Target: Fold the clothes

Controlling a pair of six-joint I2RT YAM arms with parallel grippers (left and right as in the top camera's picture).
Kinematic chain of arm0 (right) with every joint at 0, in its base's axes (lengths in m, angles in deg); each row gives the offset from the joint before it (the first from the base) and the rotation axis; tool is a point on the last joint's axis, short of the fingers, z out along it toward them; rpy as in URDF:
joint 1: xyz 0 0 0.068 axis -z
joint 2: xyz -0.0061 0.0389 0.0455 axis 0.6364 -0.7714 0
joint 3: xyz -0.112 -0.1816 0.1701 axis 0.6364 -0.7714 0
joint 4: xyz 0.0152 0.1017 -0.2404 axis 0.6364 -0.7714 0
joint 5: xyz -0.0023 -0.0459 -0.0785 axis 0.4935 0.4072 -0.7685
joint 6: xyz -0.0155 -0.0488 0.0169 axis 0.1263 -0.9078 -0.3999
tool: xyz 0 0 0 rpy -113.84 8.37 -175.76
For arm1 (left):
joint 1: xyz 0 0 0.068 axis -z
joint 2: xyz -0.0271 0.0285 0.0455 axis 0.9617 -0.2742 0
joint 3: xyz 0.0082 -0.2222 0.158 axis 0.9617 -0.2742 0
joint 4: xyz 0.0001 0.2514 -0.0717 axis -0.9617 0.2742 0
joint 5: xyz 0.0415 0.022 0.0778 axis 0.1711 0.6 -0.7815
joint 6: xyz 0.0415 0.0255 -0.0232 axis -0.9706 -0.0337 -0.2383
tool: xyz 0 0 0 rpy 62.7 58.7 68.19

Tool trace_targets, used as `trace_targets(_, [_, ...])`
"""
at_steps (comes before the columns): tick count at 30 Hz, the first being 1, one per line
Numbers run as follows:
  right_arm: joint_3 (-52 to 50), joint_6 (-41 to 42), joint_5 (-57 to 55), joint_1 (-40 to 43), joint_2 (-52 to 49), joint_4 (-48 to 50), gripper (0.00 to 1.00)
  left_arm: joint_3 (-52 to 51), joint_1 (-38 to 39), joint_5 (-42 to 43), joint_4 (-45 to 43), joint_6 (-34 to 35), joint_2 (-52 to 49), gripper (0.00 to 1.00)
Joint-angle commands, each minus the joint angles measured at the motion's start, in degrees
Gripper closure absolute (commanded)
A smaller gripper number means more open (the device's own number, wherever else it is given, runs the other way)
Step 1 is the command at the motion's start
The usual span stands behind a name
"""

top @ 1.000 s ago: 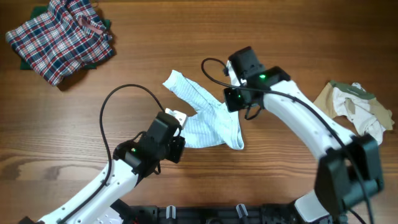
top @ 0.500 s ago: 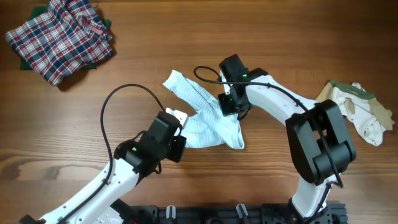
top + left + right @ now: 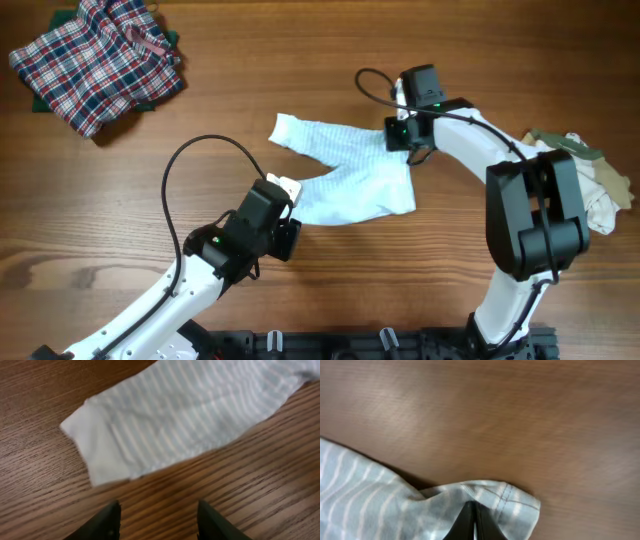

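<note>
Your striped garment (image 3: 350, 175) lay at the middle of the desk (image 3: 300, 60), between the two arms. It was mostly flat, with a narrow end reaching up and left and the wider part to the right. Your right claw (image 3: 473, 519) was pinched fully shut on a hemmed corner at the garment's upper right edge, and the wrist view showed the stitched fold bunched right at the tips. Your left claw (image 3: 159, 522) stood partly open with nothing in it, only bare wood between its fingers (image 3: 107, 520). The garment's white banded end lay just ahead of that claw, not touching it. The plaid garment (image 3: 95, 65) sat well apart at the far left corner and the beige and white pile (image 3: 575, 175) at the right edge, and neither claw touched either one. The striped cloth looked thin, light and limp to me. It would hold no shape, would drape and crease from whatever point you lifted, and would likely slide on the smooth wood if you dragged it by one corner. A hem or band was the better place to grip, being thicker than a single layer and less likely to slip out. For the left claw, the near corner of the white band looked the natural hold. With both corners held you could lift an edge evenly and lay it over rather than bunch it.
</note>
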Motion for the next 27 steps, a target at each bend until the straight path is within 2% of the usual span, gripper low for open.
trace_targets(1, [-0.6, -3.1, -2.6, 1.4, -2.3, 3.8, 0.96, 0.7, 0.2, 0.7, -0.2, 0.7, -0.4, 0.5])
trace_targets(5, [-0.6, -3.0, -4.9, 1.4, -2.3, 5.2, 0.96, 0.7, 0.2, 0.7, -0.2, 0.7, -0.4, 0.48])
trace_targets(9, [-0.6, -2.9, -13.7, 1.6, -2.3, 5.1, 0.96, 0.7, 0.2, 0.7, -0.2, 0.7, -0.4, 0.45])
trace_targets(15, [-0.6, -1.1, -14.6, 3.2, -2.2, 5.1, 0.94, 0.7, 0.2, 0.6, -1.2, 0.7, -0.4, 0.37])
trace_targets(16, [-0.5, -1.2, -14.6, 3.4, -2.2, 5.1, 0.83, 0.7, 0.2, 0.6, -1.3, 0.7, -0.4, 0.34])
trace_targets(18, [0.6, -1.6, -13.8, 3.4, -2.1, 3.7, 0.68, 0.7, 0.2, 0.6, -2.2, 0.7, -0.4, 0.29])
trace_targets(20, [2.5, -1.6, -10.9, 3.4, -1.3, 1.2, 0.49, 0.7, 0.2, 0.6, -4.0, 0.7, -0.4, 0.28])
trace_targets(21, [3.6, -1.6, -9.6, 3.4, -0.4, 0.1, 0.42, 0.7, 0.2, 0.6, -4.5, 0.7, -0.4, 0.27])
trace_targets(23, [5.0, -1.6, -7.8, 3.4, 1.6, -0.9, 0.37, 0.7, 0.2, 0.6, -4.5, 0.7, -0.4, 0.26])
trace_targets(25, [5.7, -1.4, -6.1, 3.4, 4.7, -1.5, 0.17, 0.7, 0.2, 0.6, -4.5, 0.7, -0.4, 0.25])
trace_targets(27, [5.7, 0.0, -4.6, 3.4, 9.2, -3.7, 0.06, 0.7, -0.1, 0.4, -5.0, 0.5, -0.4, 0.24])
